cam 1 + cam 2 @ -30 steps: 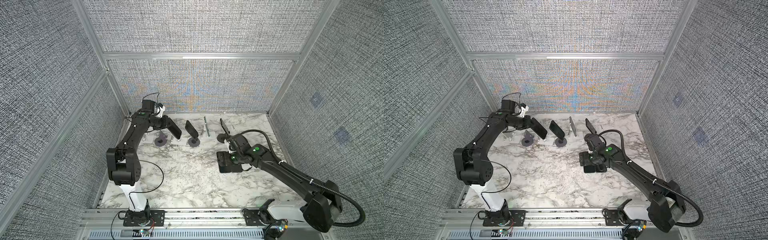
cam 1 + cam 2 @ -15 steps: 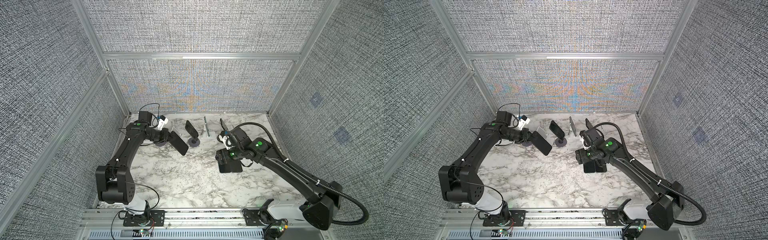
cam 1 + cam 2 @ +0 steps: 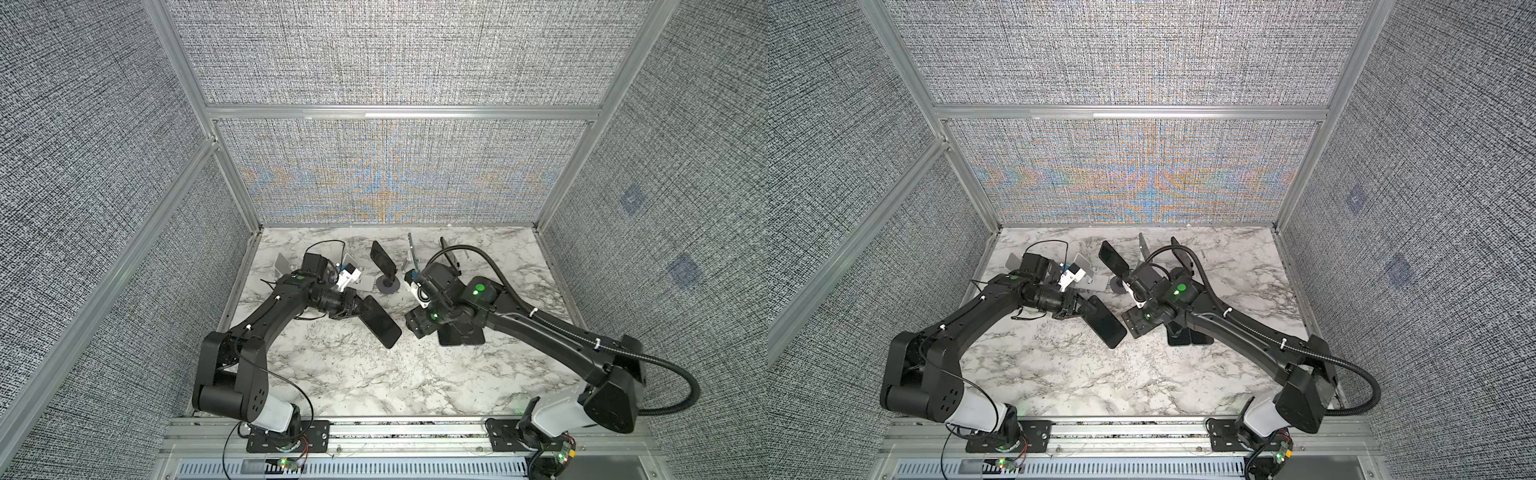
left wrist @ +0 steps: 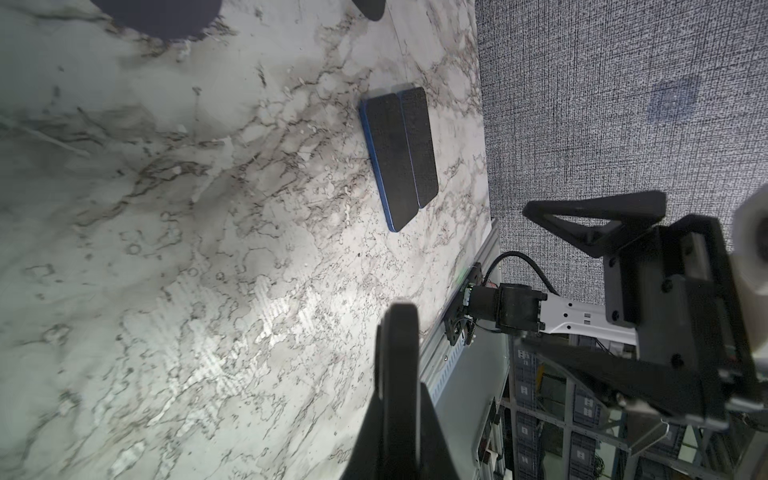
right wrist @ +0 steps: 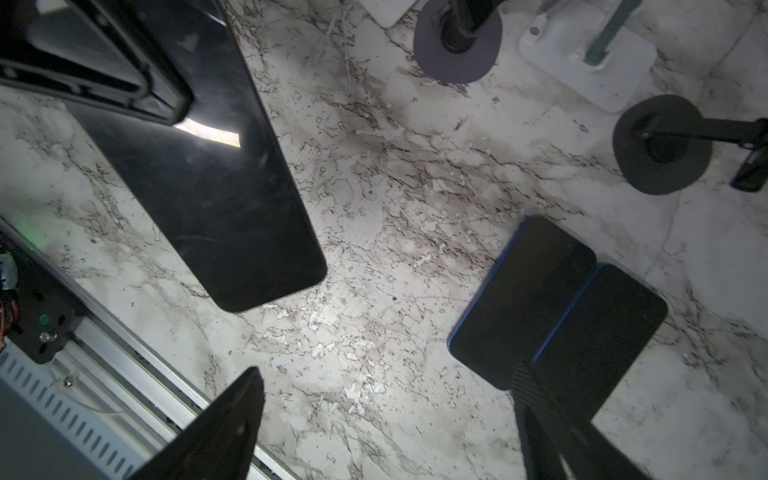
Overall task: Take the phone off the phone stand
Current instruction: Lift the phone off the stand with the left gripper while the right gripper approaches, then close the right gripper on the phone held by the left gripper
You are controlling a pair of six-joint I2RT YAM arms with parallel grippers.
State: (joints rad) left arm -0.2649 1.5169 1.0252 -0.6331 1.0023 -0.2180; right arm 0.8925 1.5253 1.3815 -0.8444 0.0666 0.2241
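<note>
- Top view: left tool [image 3: 352,306] clamped on the phone [image 3: 380,322], held out ahead of it over the tabletop [image 3: 374,374]; right tool [image 3: 419,328] has its jaws apart, empty.
- Left wrist: phone [image 4: 397,340] edge-on in the grip; removal looks done, setting down probably left.
- Right wrist: two phones [image 5: 557,299] lie flat below the right tool [image 5: 382,419].

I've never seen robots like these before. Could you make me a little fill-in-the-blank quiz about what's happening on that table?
1. The left hand is closed on the raised phone, while the open right hand holds ___.
2. ___ flat phones lie side by side on the marble table.
3. One rear phone sits on its stand; ___ hand touches it.

Missing words: nothing; two; neither.
</note>
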